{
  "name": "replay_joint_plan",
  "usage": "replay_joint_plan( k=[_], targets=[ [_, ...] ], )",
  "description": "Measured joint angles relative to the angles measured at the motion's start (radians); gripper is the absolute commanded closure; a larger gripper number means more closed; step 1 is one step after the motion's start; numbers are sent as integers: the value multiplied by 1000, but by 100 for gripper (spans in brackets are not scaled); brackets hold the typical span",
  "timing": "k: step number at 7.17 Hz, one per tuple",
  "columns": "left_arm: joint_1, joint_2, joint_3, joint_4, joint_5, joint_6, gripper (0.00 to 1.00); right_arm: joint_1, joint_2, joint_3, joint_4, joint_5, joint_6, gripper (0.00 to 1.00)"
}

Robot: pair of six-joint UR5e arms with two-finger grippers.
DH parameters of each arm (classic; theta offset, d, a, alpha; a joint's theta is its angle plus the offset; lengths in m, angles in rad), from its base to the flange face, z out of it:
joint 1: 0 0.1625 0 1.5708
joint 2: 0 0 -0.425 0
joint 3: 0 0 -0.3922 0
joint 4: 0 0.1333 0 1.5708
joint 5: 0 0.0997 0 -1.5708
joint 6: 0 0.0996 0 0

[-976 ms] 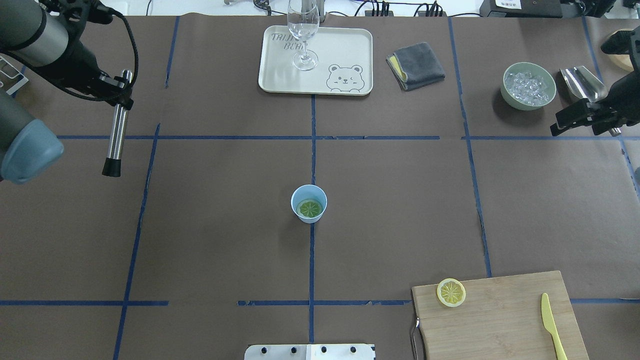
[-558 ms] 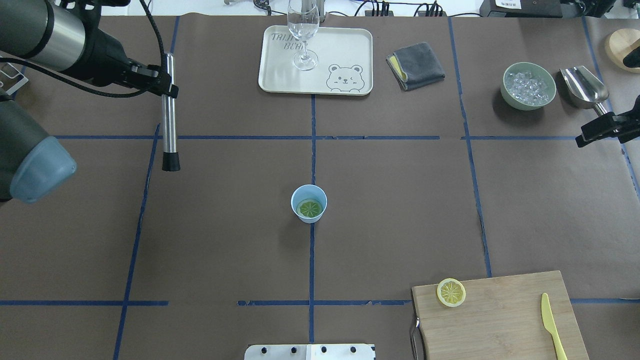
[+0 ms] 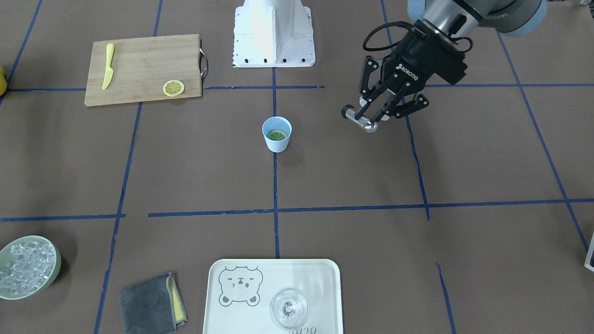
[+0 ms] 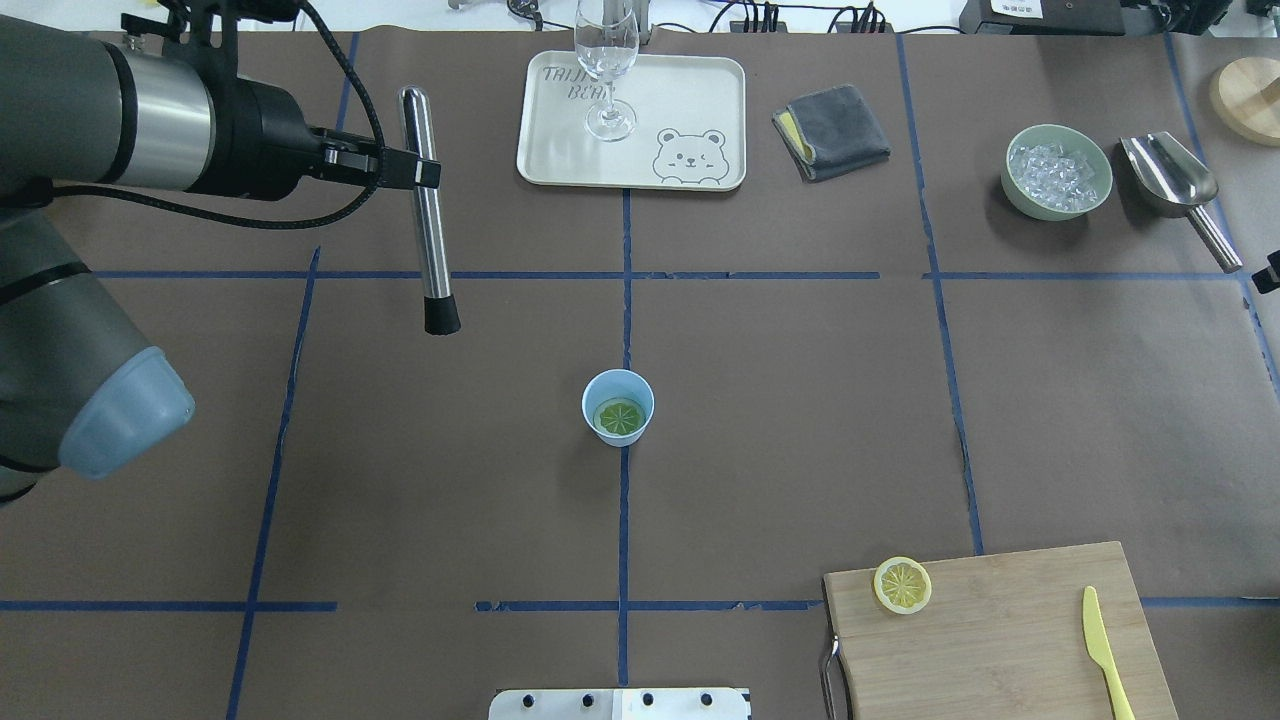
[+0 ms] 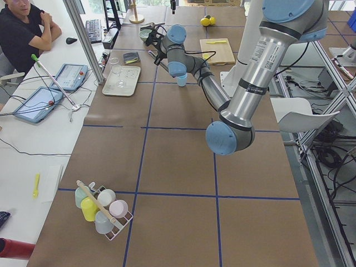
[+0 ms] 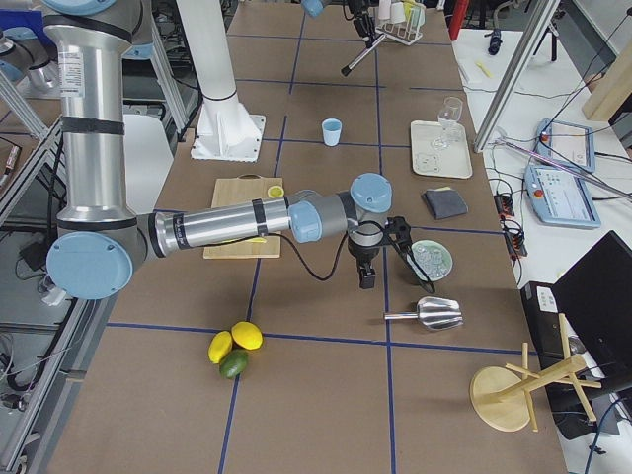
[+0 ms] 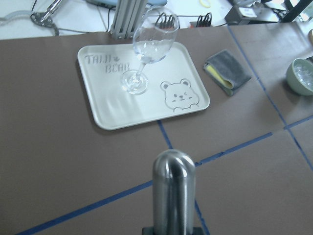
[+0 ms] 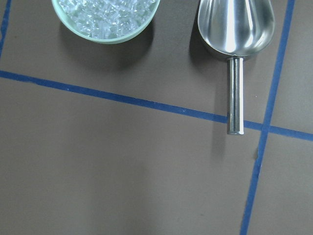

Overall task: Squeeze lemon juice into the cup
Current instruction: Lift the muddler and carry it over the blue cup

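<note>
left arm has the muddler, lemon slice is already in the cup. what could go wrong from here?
1. The cup stands free on the table with nothing bracing it; the right gripper is far off by the ice bowl. An off-centre press on the lemon could tip or slide it.
2. The left gripper holds the muddler on its upper part, leaving a long length below; side load at the tip might twist it in the grasp.
</note>
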Motion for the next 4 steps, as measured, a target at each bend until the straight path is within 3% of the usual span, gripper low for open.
replay_joint_plan(
  k=[3, 4],
  targets=[
    [261, 21, -24, -108, 394, -88, 100, 97, -2, -121, 1, 58, -147, 0],
    [317, 19, -24, -121, 479, -107, 100, 118, -8, -138, 1, 79, -168, 0]
  ],
)
